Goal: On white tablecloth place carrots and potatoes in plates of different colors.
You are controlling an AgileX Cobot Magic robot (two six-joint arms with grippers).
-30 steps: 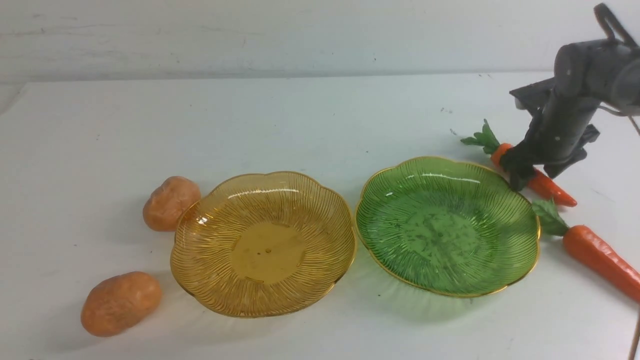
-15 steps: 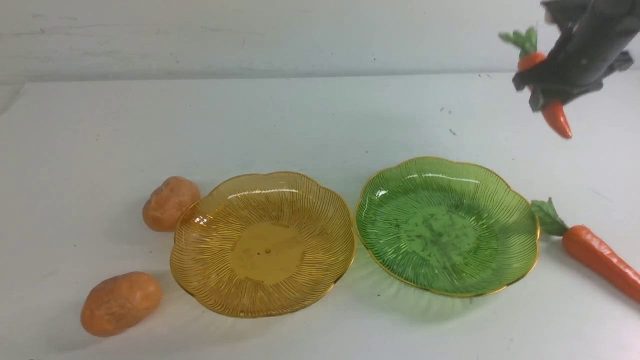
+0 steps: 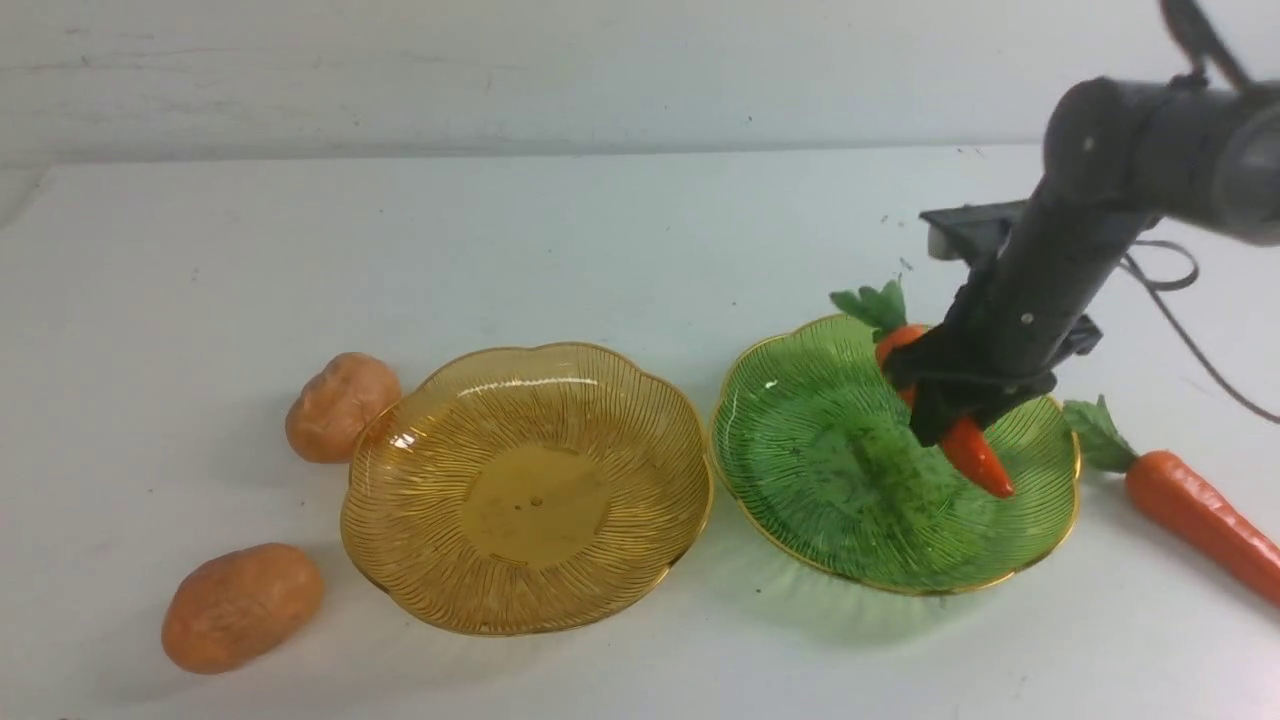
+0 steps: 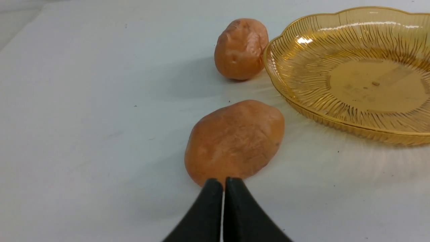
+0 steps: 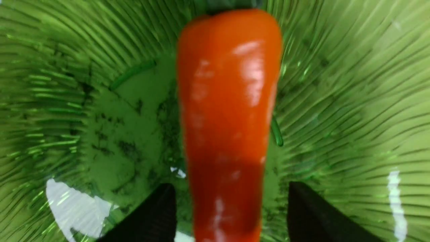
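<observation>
One carrot is in the air just above the green plate, its leafy top over the far rim. My right gripper stands open astride it; in the right wrist view the carrot runs between the black fingers with a gap on each side. A second carrot rests on the white tablecloth to the right of that plate. The amber plate holds nothing. Two potatoes sit left of it. My left gripper is shut, empty, well above the table and well short of the nearer potato.
The two plates nearly touch at mid-table. The farther potato sits against the amber plate's rim. A pale wall backs the table's far edge. The right arm's cable hangs above the table at the right.
Half a second ago the right gripper held the carrot high at the back right. It has come down and left over the green plate and its jaws have opened off the carrot.
</observation>
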